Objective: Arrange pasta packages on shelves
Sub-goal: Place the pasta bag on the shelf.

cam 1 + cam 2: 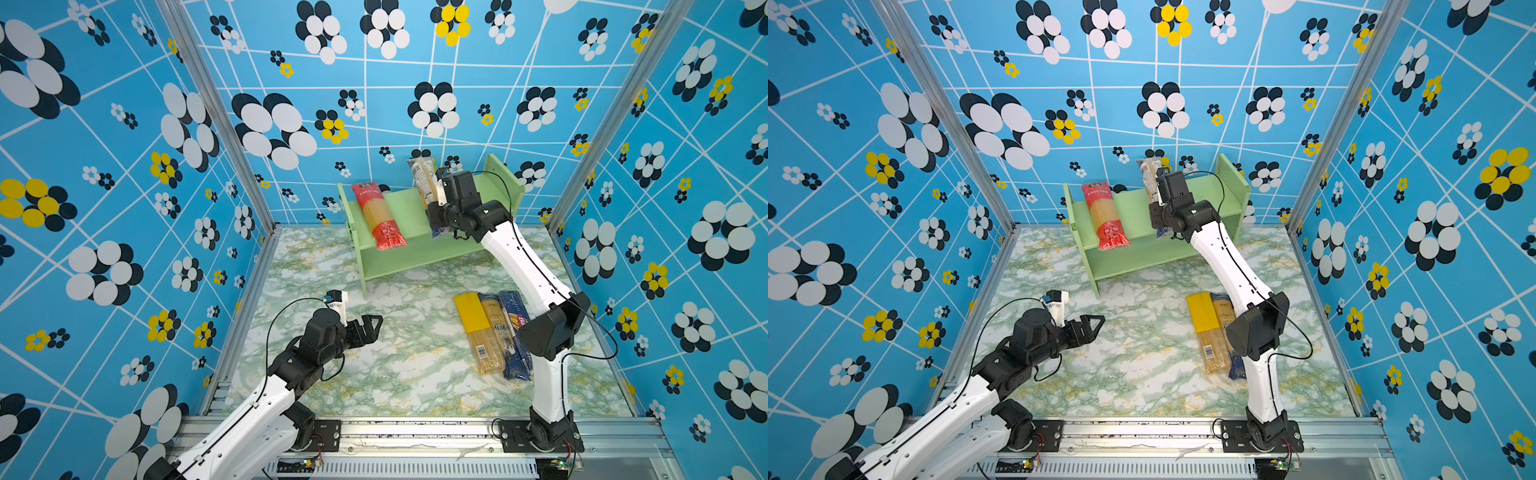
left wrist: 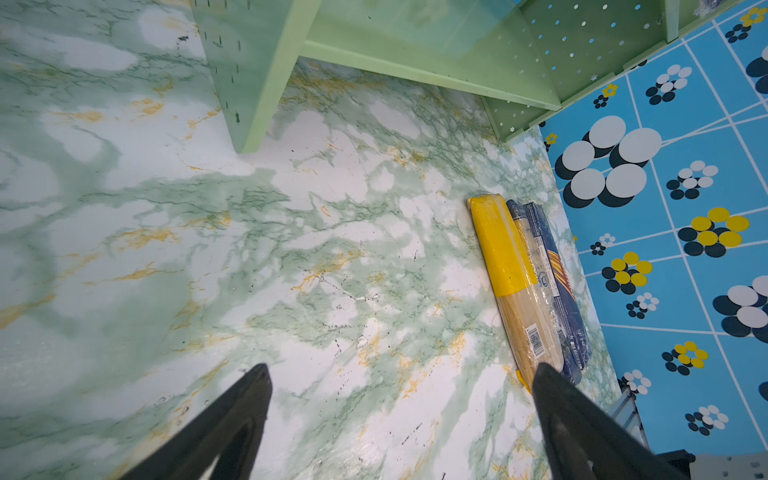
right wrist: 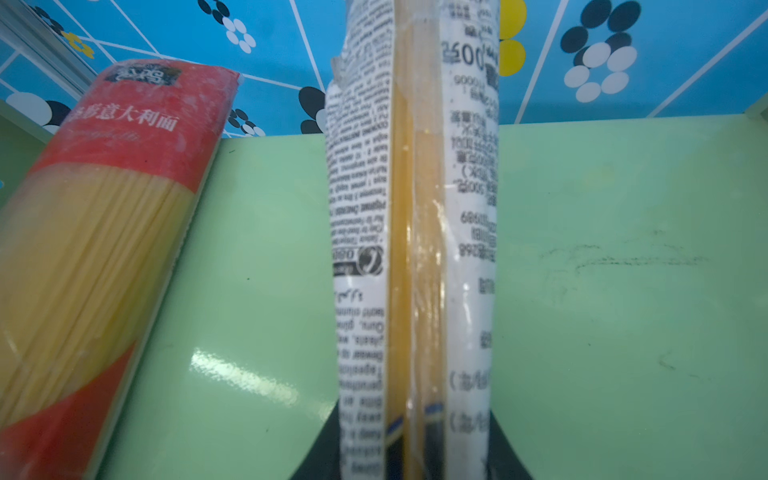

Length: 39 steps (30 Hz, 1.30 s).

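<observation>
The pale green shelves (image 1: 424, 259) stand at the back of the table. A red pasta package (image 1: 379, 216) lies on the top tier, and it also shows in the right wrist view (image 3: 104, 232). My right gripper (image 1: 436, 214) is shut on a clear pasta package with white label (image 1: 422, 178), which it holds tilted over the top tier (image 3: 602, 291), beside the red one. Yellow (image 1: 478, 332), brownish (image 1: 496, 328) and dark blue (image 1: 515, 328) packs lie side by side on the table's right. My left gripper (image 1: 372, 326) hovers open and empty over the table's left middle (image 2: 401, 370).
The marble-patterned table (image 1: 374, 374) is boxed in by blue flowered walls on three sides. My right arm's elbow (image 1: 552, 328) hangs over the dark blue pack. A metal rail (image 1: 415, 428) runs along the front edge. The lower tier (image 2: 415, 45) holds nothing visible.
</observation>
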Each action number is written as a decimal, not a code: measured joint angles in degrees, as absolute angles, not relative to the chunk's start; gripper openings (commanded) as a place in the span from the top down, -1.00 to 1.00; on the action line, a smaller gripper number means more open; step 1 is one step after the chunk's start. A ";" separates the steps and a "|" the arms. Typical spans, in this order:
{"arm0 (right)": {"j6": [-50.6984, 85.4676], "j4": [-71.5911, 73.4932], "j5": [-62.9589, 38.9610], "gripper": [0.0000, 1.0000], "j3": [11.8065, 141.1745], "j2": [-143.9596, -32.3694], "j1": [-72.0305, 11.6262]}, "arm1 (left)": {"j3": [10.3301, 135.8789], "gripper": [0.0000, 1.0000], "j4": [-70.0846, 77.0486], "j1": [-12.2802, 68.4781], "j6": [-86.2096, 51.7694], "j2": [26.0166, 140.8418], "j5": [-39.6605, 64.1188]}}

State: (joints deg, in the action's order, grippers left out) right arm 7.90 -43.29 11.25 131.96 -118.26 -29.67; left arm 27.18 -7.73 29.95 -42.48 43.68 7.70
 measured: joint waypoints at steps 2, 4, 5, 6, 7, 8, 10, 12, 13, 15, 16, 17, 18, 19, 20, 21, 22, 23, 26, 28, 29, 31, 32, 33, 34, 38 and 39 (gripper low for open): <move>7.90 -42.94 11.29 0.79 131.74 -118.24 -29.67 | 27.18 -0.98 -7.73 29.95 -42.48 43.68 7.68; 7.92 -42.63 11.31 0.79 131.50 -118.19 -29.67 | 27.18 -0.98 -7.73 29.95 -42.48 43.68 7.68; 7.92 -42.44 11.31 0.80 131.26 -118.08 -29.67 | 27.18 -0.98 -7.73 29.95 -42.48 43.68 7.68; 7.94 -42.15 11.31 0.79 130.96 -117.95 -29.67 | 27.18 -0.98 -7.73 29.95 -42.48 43.68 7.68; 7.94 -41.87 11.33 0.79 130.67 -117.80 -29.67 | 27.18 -0.98 -7.73 29.95 -42.48 43.68 7.68; 7.94 -41.58 11.33 0.79 130.39 -117.71 -29.65 | 27.18 -0.98 -7.73 29.95 -42.48 43.68 7.68; 7.97 -41.08 11.35 0.80 129.78 -117.47 -29.65 | 27.18 -0.98 -7.73 29.95 -42.50 43.68 7.68; 7.99 -40.60 11.44 0.80 129.29 -117.27 -29.65 | 27.18 -0.98 -7.73 29.95 -42.50 43.68 7.68; 8.05 -40.23 11.49 0.80 128.92 -117.12 -29.65 | 27.18 -0.98 -7.73 29.95 -42.50 43.68 7.68; 8.23 -39.92 11.49 0.80 128.60 -117.01 -29.65 | 27.18 -0.98 -7.73 29.95 -42.50 43.68 7.68; 8.27 -39.59 11.49 0.80 128.27 -116.88 -29.65 | 27.18 -0.98 -7.73 29.95 -42.50 43.68 7.68; 8.38 -39.31 11.51 0.80 127.94 -116.73 -29.65 | 27.18 -0.98 -7.73 29.95 -42.52 43.68 7.68; 8.40 -39.03 11.51 0.81 127.70 -116.64 -29.65 | 27.18 -0.98 -7.73 29.95 -42.52 43.68 7.68; 8.40 -38.65 11.51 0.80 127.31 -116.49 -29.65 | 27.18 -0.98 -7.73 29.95 -42.52 43.68 7.68; 8.43 -38.30 11.51 0.80 126.96 -116.33 -29.63 | 27.18 -0.98 -7.73 29.95 -42.52 43.68 7.68; 8.43 -38.00 11.51 0.81 126.67 -116.22 -29.63 | 27.18 -0.98 -7.73 29.95 -42.52 43.68 7.68; 8.40 -37.58 11.51 0.81 126.21 -116.01 -29.63 | 27.18 -0.98 -7.73 29.95 -42.54 43.68 7.68; 8.43 -37.19 11.51 0.81 125.84 -115.83 -29.63 | 27.18 -0.98 -7.73 29.95 -42.54 43.68 7.68; 8.43 -36.38 11.51 0.81 125.01 -115.46 -29.63 | 27.18 -0.98 -7.73 29.95 -42.70 43.66 7.68; 8.45 -35.92 11.51 0.80 124.53 -115.26 -29.63 | 27.18 -0.98 -7.73 29.95 -42.74 43.59 7.68; 8.47 -35.66 11.51 0.81 124.29 -115.15 -29.63 | 27.18 -0.98 -7.70 29.95 -42.89 43.55 7.68; 8.60 -35.33 11.51 0.81 123.94 -115.00 -29.58 | 27.18 -0.98 -7.73 29.98 -42.92 43.38 7.66; 8.62 -35.09 11.51 0.80 123.66 -114.89 -29.58 | 27.18 -0.98 -7.70 29.95 -42.92 43.24 7.66; 8.64 -34.85 11.51 0.81 123.39 -114.78 -29.58 | 27.18 -0.98 -7.70 29.95 -42.92 43.18 7.68; 8.64 -34.63 11.51 0.81 123.20 -114.69 -29.58 | 27.18 -0.98 -7.73 29.98 -42.92 43.13 7.66; 8.82 -33.47 11.51 0.80 121.97 -114.13 -29.58 | 27.18 -0.98 -7.70 29.95 -42.92 42.87 7.66; 8.84 -33.12 11.51 0.80 121.60 -113.93 -29.58 | 27.18 -0.98 -7.70 29.95 -42.92 42.87 7.64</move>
